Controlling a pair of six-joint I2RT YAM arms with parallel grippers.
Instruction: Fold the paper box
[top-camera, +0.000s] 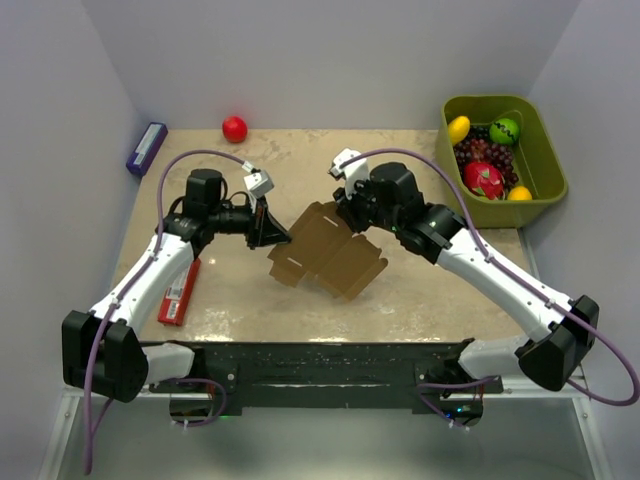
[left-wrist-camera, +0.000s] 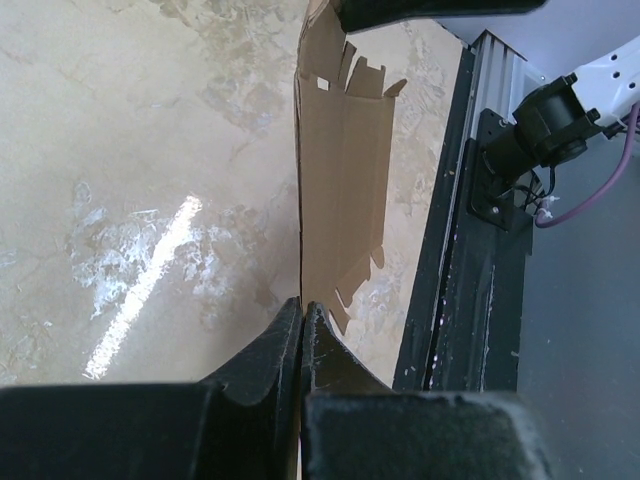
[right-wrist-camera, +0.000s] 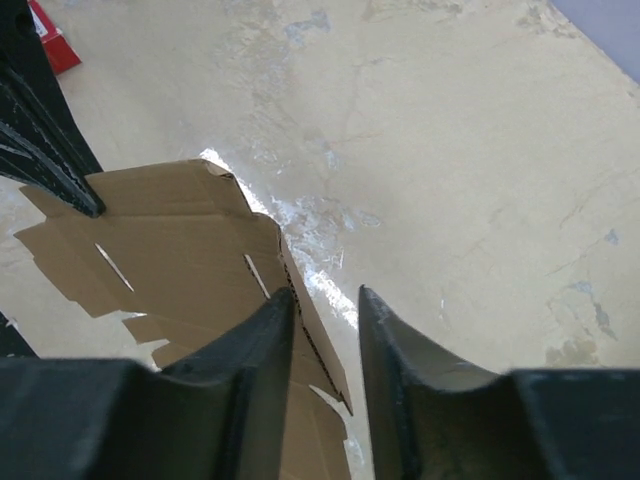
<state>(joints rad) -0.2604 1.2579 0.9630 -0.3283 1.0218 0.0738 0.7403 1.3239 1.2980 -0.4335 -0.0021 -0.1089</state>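
The paper box is a flat brown cardboard blank with creases and tabbed flaps, held tilted above the table's middle. My left gripper is shut on its left edge. In the left wrist view the fingers pinch the sheet, which shows almost edge-on. My right gripper is open at the blank's far right corner. In the right wrist view the blank has a raised flap edge in the gap between the jaws of the right gripper, close to the left finger.
A flat red packet lies on the table under the left arm. A purple-blue box lies at the far left edge and a red ball at the back. A green bin of fruit stands at the back right.
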